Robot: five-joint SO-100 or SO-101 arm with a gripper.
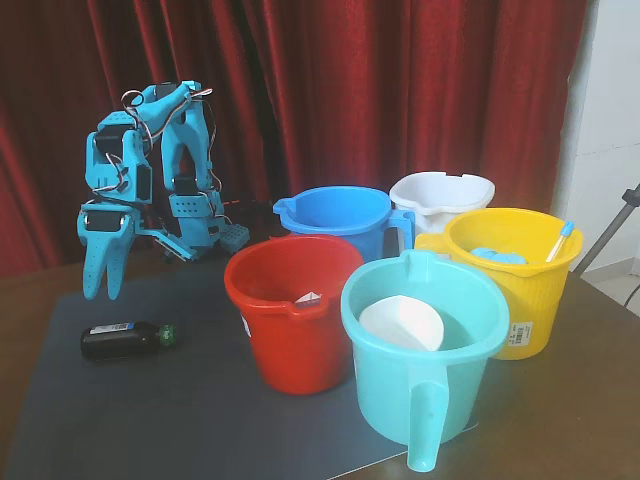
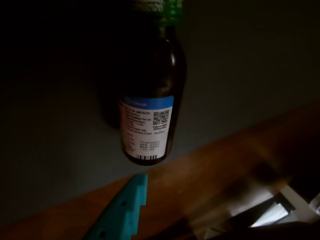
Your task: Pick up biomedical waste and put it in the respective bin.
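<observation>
Dark grey matting (image 1: 150, 420) is seen spread over the brown wooden table (image 1: 590, 400) in the fixed view, and on its left part the small dark brown-black medicine bottle with a green cap and a white-and-blue label (image 1: 126, 340) is found lying on its side, cap pointing right. Just above it and slightly to the left, the light blue two-finger gripper (image 1: 102, 292) of the light blue plastic robot arm (image 1: 160, 170) is held pointing downward, clear of the bottle; its fingers are seen close together with a narrow gap between the tips, and nothing is held in them. In the wrist view the same bottle (image 2: 150, 100) is shown dimly lit on the mat, its cap at the top edge, with one blue fingertip (image 2: 122, 210) entering from the bottom edge, apart from the bottle. To the right in the fixed view a cluster of plastic buckets is arranged: a red bucket (image 1: 290, 320) near the middle, a blue bucket (image 1: 335, 220) behind it, a turquoise bucket with a long handle (image 1: 425, 360) nearest the camera, a white bucket (image 1: 440, 195) at the far side, and a yellow bucket (image 1: 515, 280) furthest right. A white curved piece (image 1: 400, 322) is seen inside the turquoise bucket. Deep red curtains (image 1: 400, 90) are hung across the background.
</observation>
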